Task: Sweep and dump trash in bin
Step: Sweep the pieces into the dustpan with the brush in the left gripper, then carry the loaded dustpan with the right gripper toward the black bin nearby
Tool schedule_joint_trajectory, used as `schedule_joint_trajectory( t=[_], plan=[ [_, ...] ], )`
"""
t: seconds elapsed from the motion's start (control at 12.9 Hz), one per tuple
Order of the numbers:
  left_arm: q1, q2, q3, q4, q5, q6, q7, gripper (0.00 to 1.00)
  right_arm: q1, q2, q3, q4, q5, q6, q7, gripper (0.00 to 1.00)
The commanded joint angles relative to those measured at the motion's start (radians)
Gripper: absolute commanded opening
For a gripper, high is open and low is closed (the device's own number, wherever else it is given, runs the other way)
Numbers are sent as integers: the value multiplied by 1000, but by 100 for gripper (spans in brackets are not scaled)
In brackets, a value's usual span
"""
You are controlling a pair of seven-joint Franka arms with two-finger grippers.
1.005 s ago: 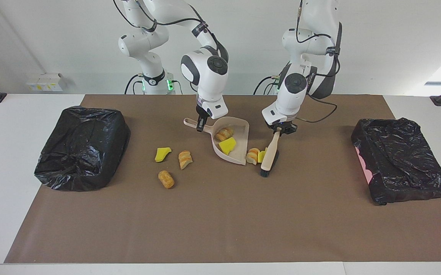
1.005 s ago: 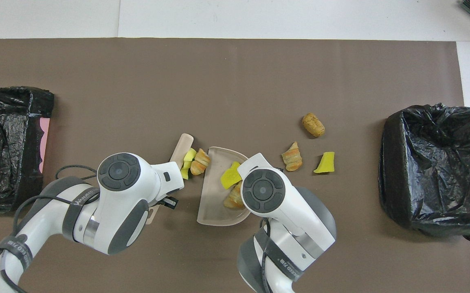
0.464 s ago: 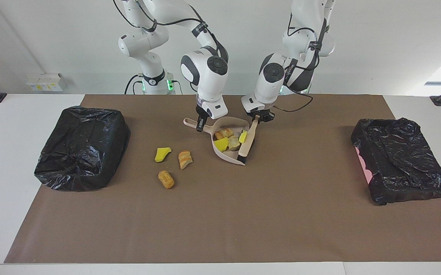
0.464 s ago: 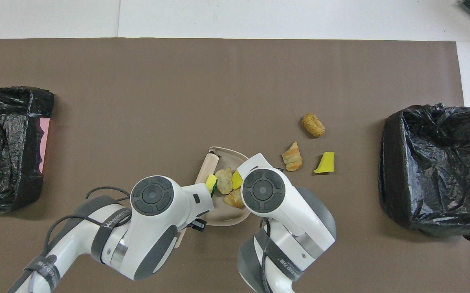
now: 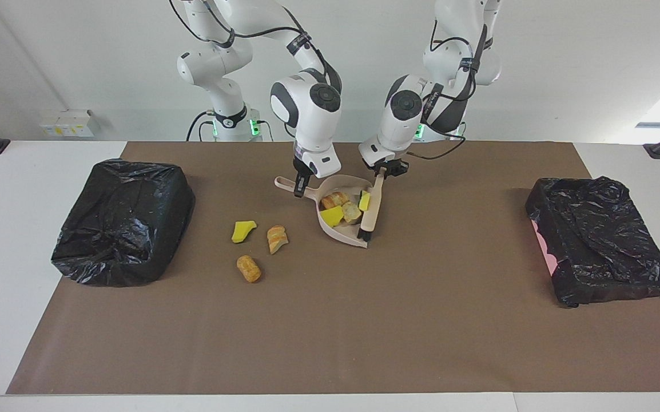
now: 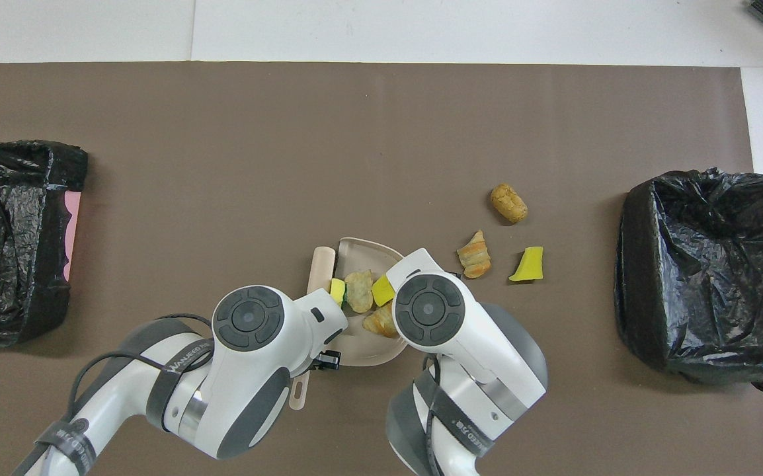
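Note:
The beige dustpan (image 5: 342,232) (image 6: 365,250) rests on the brown mat, and my right gripper (image 5: 301,186) is shut on its handle. In the pan lie several pieces of trash: bread lumps (image 5: 334,199) and yellow sponge chunks (image 5: 332,216) (image 6: 358,291). My left gripper (image 5: 386,170) is shut on the handle of the beige brush (image 5: 371,210) (image 6: 321,267), which slants along the pan's edge on the left arm's side, bristles down. Three more scraps lie on the mat toward the right arm's end: a yellow sponge (image 5: 243,230) (image 6: 528,264), a bread piece (image 5: 277,238) (image 6: 475,254) and a roll (image 5: 248,268) (image 6: 508,203). Both wrists hide the grippers from overhead.
A black-bagged bin (image 5: 124,220) (image 6: 702,274) stands at the right arm's end of the mat. Another black-bagged bin (image 5: 599,240) (image 6: 11,231), with pink showing at its side, stands at the left arm's end.
My left gripper swept the brush toward the right arm's end, pushing a bread lump and a yellow chunk off the mat into the dustpan. The right gripper and the pan held still.

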Motion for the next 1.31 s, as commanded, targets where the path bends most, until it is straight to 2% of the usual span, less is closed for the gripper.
schedule_joint_trajectory(
  t=[0.0,0.31,0.46,0.77,0.85,1.0,1.24],
  plan=[
    [10,22,15,23,4,14,-99,0,-25,-16,7,-21,25,87,34,0],
    [82,41,14,31,6,61,-116,0,-28,-11,7,-37,80,179,45,0],
    [114,64,15,98,45,42,-111,0,-43,-17,7,-37,91,187,45,0],
    [228,42,15,284,58,-167,-85,0,-71,-28,6,-2,110,160,12,0],
    [256,15,15,299,58,-216,-46,0,-92,-34,6,16,111,127,-31,0],
    [283,-28,15,294,58,-315,22,0,-140,-37,6,61,155,69,-123,0],
    [257,-71,0,237,58,-302,9,0,-227,-37,4,120,221,-1,-286,0]
  ],
)
